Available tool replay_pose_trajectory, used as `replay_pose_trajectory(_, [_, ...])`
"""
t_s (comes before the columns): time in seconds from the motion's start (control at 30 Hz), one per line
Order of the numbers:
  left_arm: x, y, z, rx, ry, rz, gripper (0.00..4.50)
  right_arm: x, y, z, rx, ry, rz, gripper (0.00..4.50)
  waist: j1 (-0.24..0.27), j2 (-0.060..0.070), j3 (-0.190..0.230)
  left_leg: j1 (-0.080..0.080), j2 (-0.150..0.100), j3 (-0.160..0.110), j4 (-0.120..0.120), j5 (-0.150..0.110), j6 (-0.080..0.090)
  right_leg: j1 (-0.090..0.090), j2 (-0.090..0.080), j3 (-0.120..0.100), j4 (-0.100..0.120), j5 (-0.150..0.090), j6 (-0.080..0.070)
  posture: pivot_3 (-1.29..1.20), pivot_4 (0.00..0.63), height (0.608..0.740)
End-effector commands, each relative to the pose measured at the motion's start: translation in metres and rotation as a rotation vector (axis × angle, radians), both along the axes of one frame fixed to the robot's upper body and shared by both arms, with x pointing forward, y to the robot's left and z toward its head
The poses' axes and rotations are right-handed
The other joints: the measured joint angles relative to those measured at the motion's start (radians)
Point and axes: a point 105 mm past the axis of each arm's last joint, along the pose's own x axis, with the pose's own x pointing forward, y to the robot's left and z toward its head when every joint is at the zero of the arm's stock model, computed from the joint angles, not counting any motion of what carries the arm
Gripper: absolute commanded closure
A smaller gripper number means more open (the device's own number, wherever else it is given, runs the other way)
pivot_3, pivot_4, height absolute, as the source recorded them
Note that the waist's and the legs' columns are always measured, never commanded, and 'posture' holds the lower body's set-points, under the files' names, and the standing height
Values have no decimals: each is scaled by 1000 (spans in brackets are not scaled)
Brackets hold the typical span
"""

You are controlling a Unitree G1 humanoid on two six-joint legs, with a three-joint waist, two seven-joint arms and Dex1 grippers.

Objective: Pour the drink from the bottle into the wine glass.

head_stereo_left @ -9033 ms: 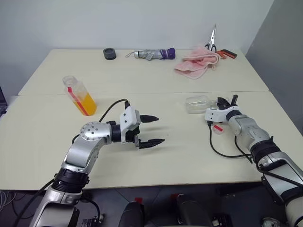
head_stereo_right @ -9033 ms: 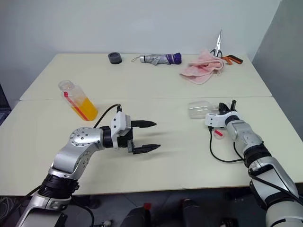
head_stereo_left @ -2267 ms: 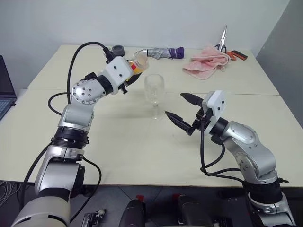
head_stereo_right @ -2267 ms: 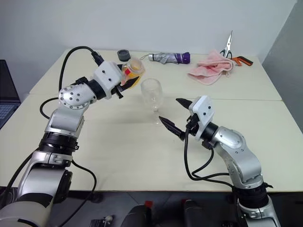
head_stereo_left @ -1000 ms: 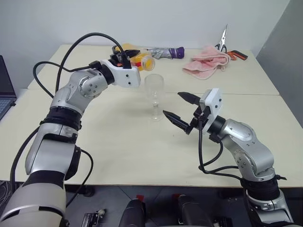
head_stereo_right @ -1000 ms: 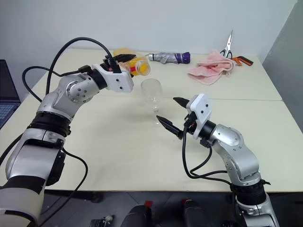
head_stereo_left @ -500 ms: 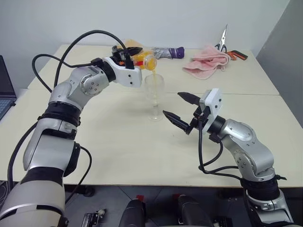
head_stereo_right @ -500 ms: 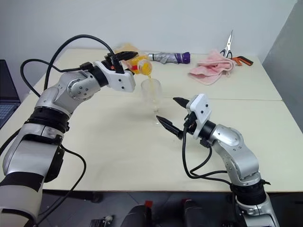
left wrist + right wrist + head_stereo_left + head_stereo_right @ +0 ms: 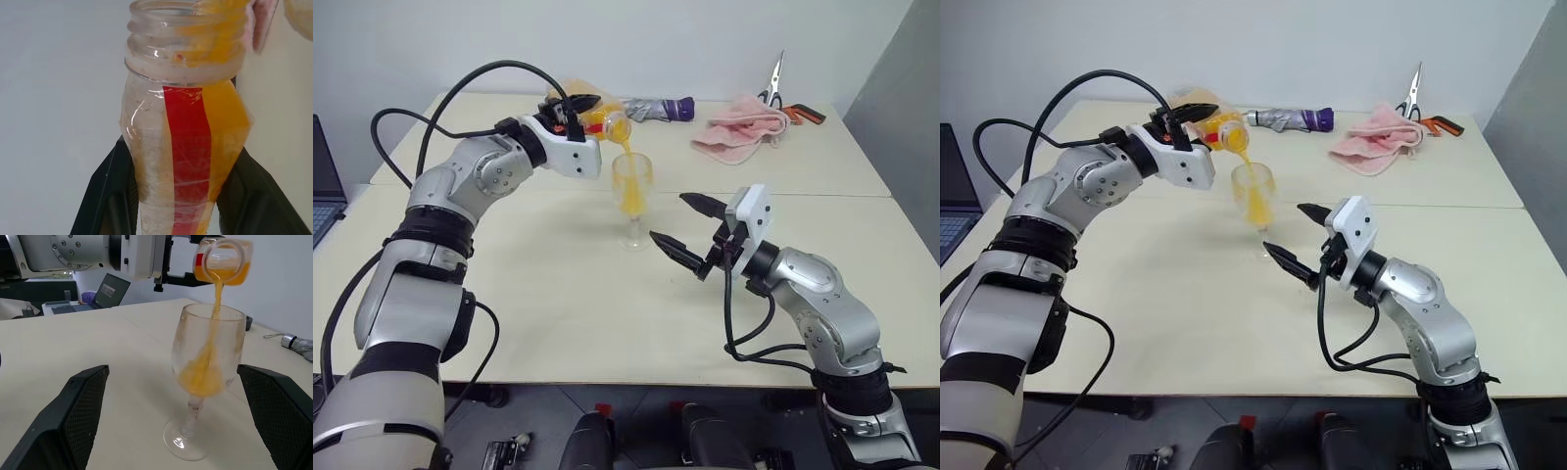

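Pouring | left gripper (image 9: 576, 110) clamps bottle (image 9: 597, 119) tipped over wine glass (image 9: 632, 186), mid-desk | drink (image 9: 208, 367) streaming in | right gripper (image 9: 690, 233) wide open, empty | tilt slowly, mouth centred over rim.

bottle (image 9: 605, 122) now tipped further; drink (image 9: 630, 196) has collected in wine glass (image 9: 632, 174).

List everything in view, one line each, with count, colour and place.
bottle: one, clear with red stripe, tipped over the glass in the left pincer
drink: orange stream falling into the glass
wine glass: one, clear, upright mid-table
umbrella: one, grey and purple, far edge
cloth: one, pink, far right
scissors: one, metal, behind the cloth
laptop: one, dark, off to the left
table: cream
left pincer: black, shut on bottle
right pincer: black, open beside the glass
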Motion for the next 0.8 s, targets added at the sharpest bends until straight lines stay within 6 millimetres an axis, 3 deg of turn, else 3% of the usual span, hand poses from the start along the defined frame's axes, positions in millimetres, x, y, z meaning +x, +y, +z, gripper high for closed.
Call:
replay_pose_trajectory(0.03, [-5,-2,34,-24,-106,-20,2829,1,-4,7,22,-27,-24,0,0,0,0,0,0,0,0,0,0,0,0,0,0,0,0,0,150,740])
replay_pose_trajectory(0.8, [-2,-1,36,-19,-120,-7,2829,1,-5,2,37,-13,-47,0,0,0,0,0,0,0,0,0,0,0,0,0,0,0,0,0,150,740])
